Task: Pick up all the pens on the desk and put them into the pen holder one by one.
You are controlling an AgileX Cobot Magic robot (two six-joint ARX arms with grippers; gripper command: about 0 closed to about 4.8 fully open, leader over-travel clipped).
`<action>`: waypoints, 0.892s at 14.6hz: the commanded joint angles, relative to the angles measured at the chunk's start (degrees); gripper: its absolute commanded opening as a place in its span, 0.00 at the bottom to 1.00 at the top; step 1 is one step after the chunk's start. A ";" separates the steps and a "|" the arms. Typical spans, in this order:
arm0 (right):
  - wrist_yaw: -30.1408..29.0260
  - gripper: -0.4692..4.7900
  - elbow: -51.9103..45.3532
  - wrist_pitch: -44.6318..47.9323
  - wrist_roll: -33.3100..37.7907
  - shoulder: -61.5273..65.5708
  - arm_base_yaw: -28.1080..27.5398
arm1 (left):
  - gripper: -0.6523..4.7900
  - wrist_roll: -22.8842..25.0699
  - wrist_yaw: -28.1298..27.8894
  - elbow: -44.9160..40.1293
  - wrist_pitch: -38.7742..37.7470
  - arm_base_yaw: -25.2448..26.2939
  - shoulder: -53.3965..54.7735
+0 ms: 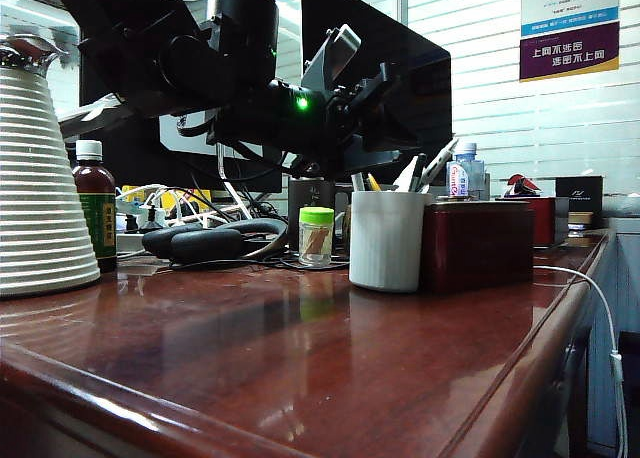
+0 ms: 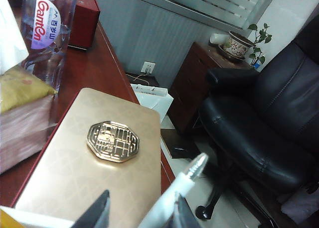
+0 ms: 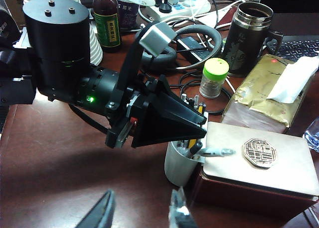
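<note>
The white ribbed pen holder (image 1: 387, 243) stands on the reddish-brown desk (image 1: 300, 358) against a dark red box. My left gripper (image 3: 199, 130) hangs just above the holder (image 3: 175, 167), which has several pens in it. One white pen with a silvery tip (image 3: 215, 152) leans out of the holder over the box lid. In the left wrist view this pen (image 2: 182, 185) shows between the fingers, and the left gripper (image 2: 139, 214) stands open. My right gripper (image 3: 139, 213) is open and empty above bare desk, short of the holder.
The dark red box with a gold lid (image 3: 259, 163) touches the holder. A tissue pack (image 3: 264, 88), steel tumbler (image 3: 246, 29), green-lidded jar (image 1: 316, 236), headphones (image 1: 200, 240), brown bottle (image 1: 95, 203) and ribbed white jug (image 1: 40, 198) crowd the back. An office chair (image 2: 269, 113) stands beyond the desk edge.
</note>
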 commanded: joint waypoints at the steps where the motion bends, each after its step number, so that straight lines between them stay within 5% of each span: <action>1: -0.28 0.37 0.35 0.76 -0.20 -0.15 0.00 | 0.42 -0.11 0.77 0.09 5.86 -0.09 -0.39; 5: -0.28 0.37 0.37 0.83 -0.20 -0.15 0.00 | 0.41 -0.48 0.48 0.11 10.88 -0.07 -2.29; 11: 0.59 0.37 0.39 -0.81 1.25 -6.23 0.00 | 0.40 2.93 0.79 0.07 -9.49 -0.15 -20.85; 13: 1.14 0.37 0.39 -5.16 3.54 -11.19 0.02 | 0.10 4.04 0.74 0.07 -24.79 -0.17 -29.33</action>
